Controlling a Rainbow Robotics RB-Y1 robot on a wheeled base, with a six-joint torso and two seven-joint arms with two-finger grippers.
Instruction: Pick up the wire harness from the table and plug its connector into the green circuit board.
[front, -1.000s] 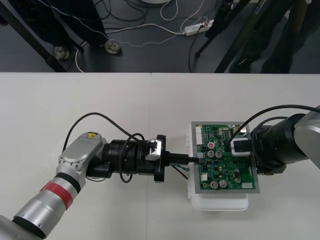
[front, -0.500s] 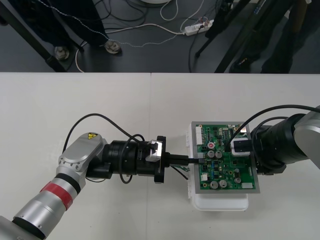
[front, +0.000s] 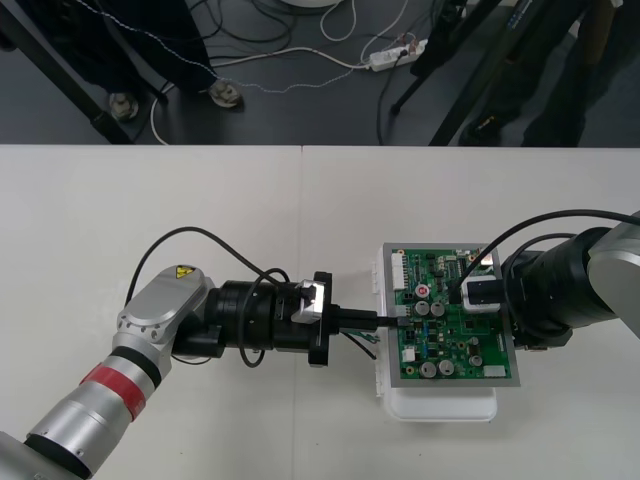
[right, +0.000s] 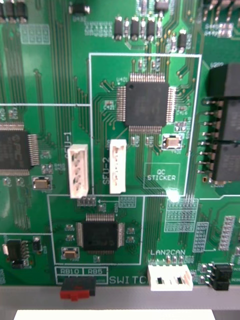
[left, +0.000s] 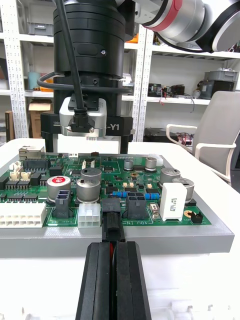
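Note:
The green circuit board (front: 455, 330) lies on its white base (front: 440, 408) at the table's right. My left gripper (front: 388, 320) reaches level to the board's left edge. In the left wrist view it (left: 111, 246) is shut on the harness's black plug (left: 111, 225), with a red wire between the fingers. The plug's tip meets a black header (left: 111, 206) on the board's edge; how deep it sits I cannot tell. Thin harness wires (front: 360, 342) trail under the fingers. My right gripper (front: 482, 296) hovers at the board's right edge, its fingers (left: 125, 145) standing wide apart and holding nothing.
Capacitors (left: 90, 182), a white resistor (left: 172, 200) and a white connector (left: 90, 216) crowd the board near the plug. Seen from the right wrist, a chip (right: 146, 104) and white headers (right: 79, 170) lie close below. Bare table spreads to the left and behind the board.

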